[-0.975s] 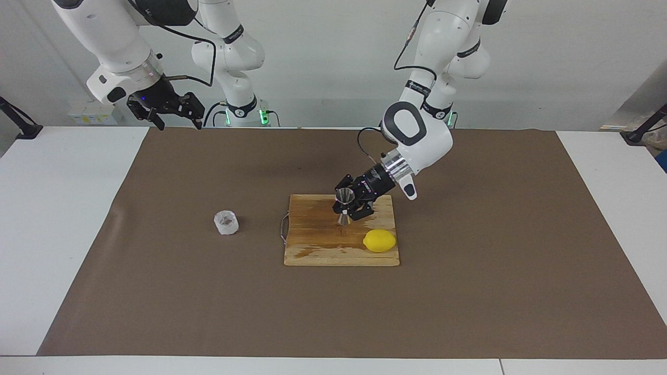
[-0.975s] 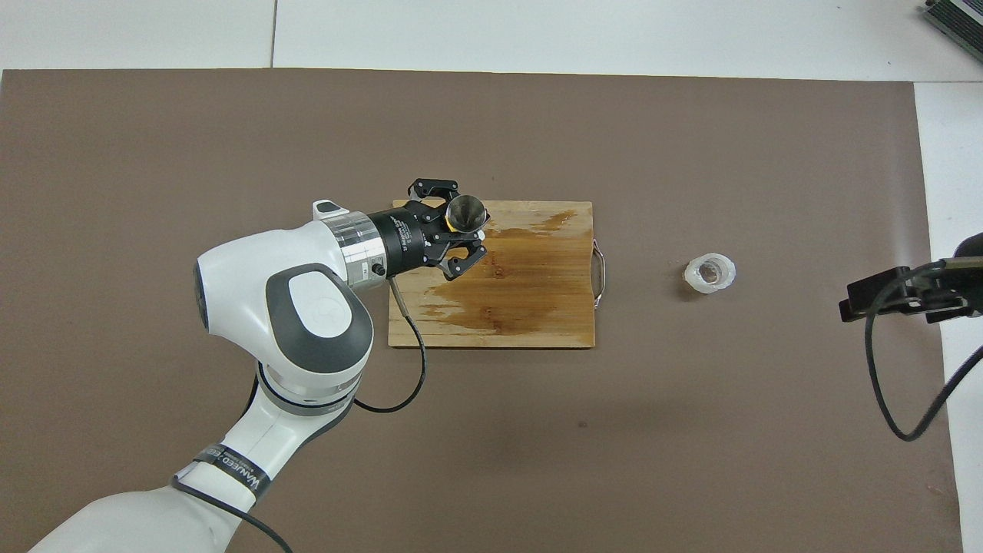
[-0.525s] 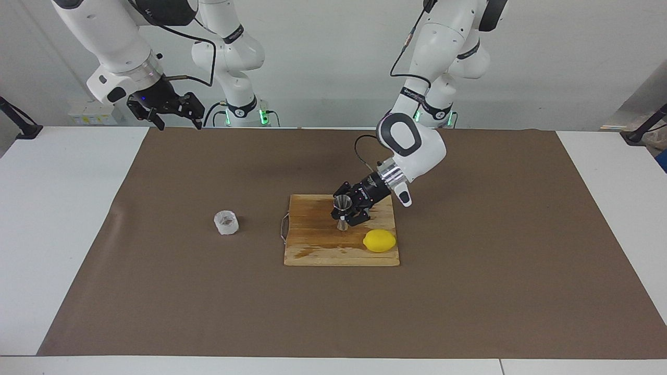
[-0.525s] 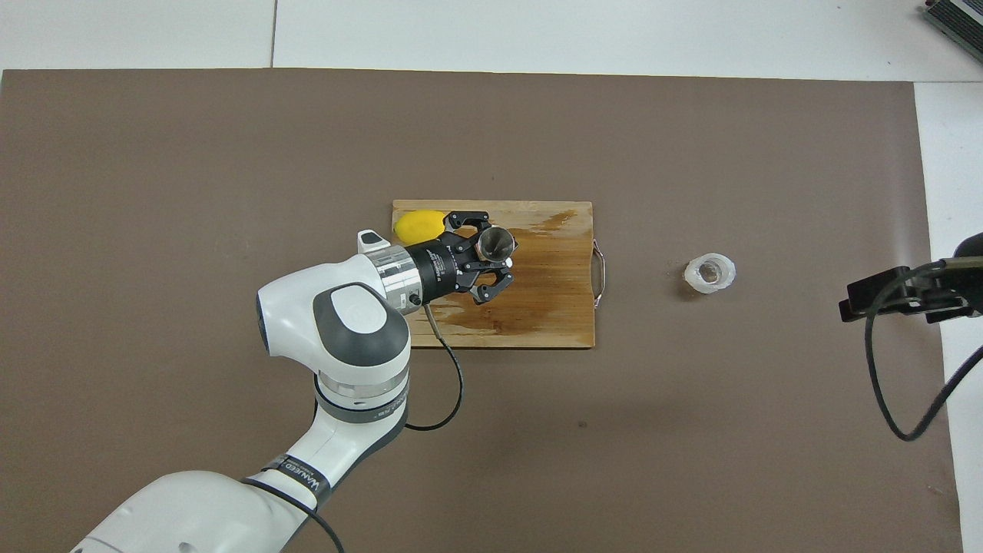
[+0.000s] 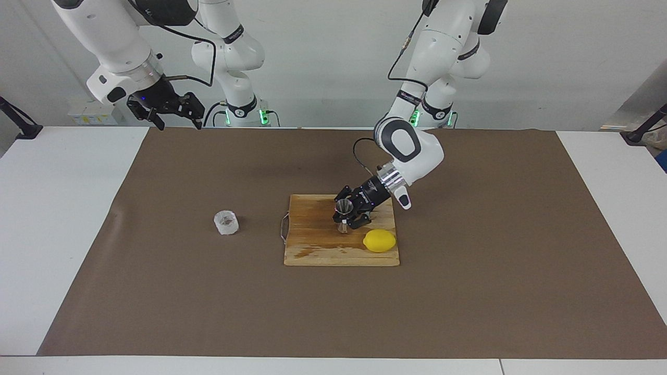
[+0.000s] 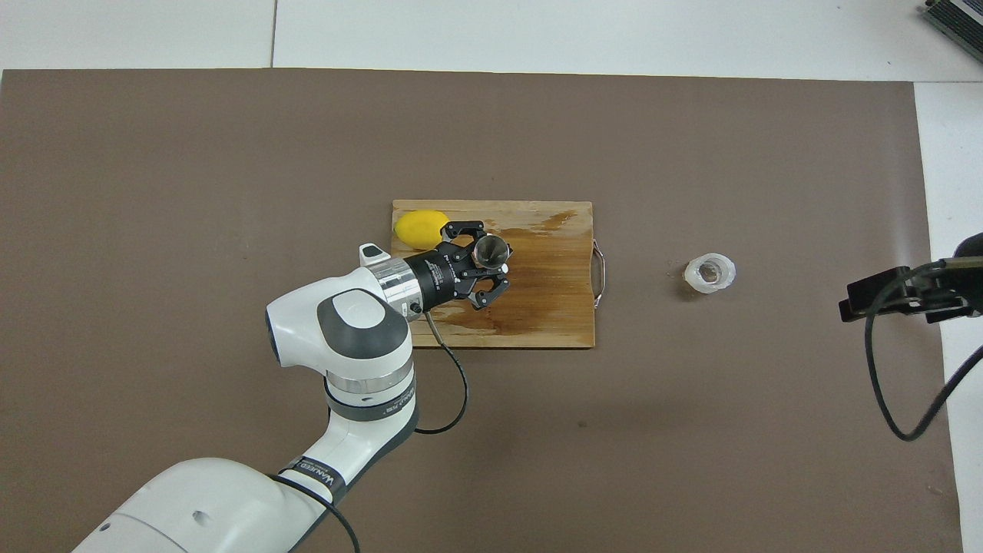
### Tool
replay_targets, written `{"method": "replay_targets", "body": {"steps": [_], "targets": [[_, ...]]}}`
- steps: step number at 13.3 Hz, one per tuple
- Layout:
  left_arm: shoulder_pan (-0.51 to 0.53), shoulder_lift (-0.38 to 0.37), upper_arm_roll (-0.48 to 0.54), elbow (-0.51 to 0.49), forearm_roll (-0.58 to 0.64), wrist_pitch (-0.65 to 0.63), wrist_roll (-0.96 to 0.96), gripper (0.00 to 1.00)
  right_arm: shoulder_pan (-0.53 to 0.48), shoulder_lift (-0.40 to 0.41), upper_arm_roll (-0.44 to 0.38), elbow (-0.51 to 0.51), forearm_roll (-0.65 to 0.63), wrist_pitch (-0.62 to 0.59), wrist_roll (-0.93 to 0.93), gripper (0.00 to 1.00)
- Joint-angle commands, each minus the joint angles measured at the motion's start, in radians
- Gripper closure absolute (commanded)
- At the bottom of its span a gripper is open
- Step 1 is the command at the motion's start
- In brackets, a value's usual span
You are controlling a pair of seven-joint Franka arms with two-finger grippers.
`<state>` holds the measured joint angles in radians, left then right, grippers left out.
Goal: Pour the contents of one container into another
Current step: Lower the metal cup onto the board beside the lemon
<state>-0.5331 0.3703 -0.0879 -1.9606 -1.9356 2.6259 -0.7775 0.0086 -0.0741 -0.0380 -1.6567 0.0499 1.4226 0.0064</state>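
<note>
The metal hourglass jigger [image 5: 343, 207] [image 6: 490, 248] stands upright over the wooden cutting board [image 5: 323, 252] [image 6: 549, 307]. My left gripper [image 5: 345, 219] [image 6: 492, 263] is shut on its narrow waist. The jigger's base is at the board's surface or just above it; I cannot tell which. The small frosty glass cup [image 5: 225, 222] [image 6: 710, 273] stands alone on the brown mat, beside the board toward the right arm's end. My right gripper [image 5: 180, 124] [image 6: 851, 306] hangs open and waits high over the mat's edge at the right arm's end, holding nothing.
A yellow lemon [image 5: 379, 240] [image 6: 418, 227] lies on the board's corner, right beside the left gripper. The board has a wire handle [image 5: 283, 227] on the side facing the cup. A brown mat [image 5: 469, 291] covers the table.
My left gripper has carried the jigger lower, and the lemon now shows from above. The right arm and the cup have not moved.
</note>
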Motion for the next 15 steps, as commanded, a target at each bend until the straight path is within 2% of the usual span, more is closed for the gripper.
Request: {"method": "replay_targets", "body": {"steps": [1,7,11,13,15], "targets": [[0.01,-0.002,0.0,0.0,-0.031,-0.001,0.026,0.01,-0.007,-0.018,0.0,-0.014,-0.001,-0.005,-0.022,0.0],[0.01,-0.007,0.002,-0.003,-0.019,0.003,0.023,0.0,-0.01,-0.018,-0.011,-0.014,-0.001,-0.007,-0.023,0.0],[0.019,-0.049,0.008,-0.007,0.004,0.049,0.021,0.0,0.007,-0.032,0.004,-0.011,0.016,-0.007,-0.038,0.0],[0.018,-0.086,0.008,-0.038,0.007,0.088,0.021,0.0,0.007,-0.033,0.026,-0.014,0.066,0.002,-0.15,0.0],[0.018,-0.137,0.008,-0.079,0.007,0.089,0.018,0.0,0.007,-0.045,0.033,-0.06,0.067,0.106,-0.312,0.0]]}}
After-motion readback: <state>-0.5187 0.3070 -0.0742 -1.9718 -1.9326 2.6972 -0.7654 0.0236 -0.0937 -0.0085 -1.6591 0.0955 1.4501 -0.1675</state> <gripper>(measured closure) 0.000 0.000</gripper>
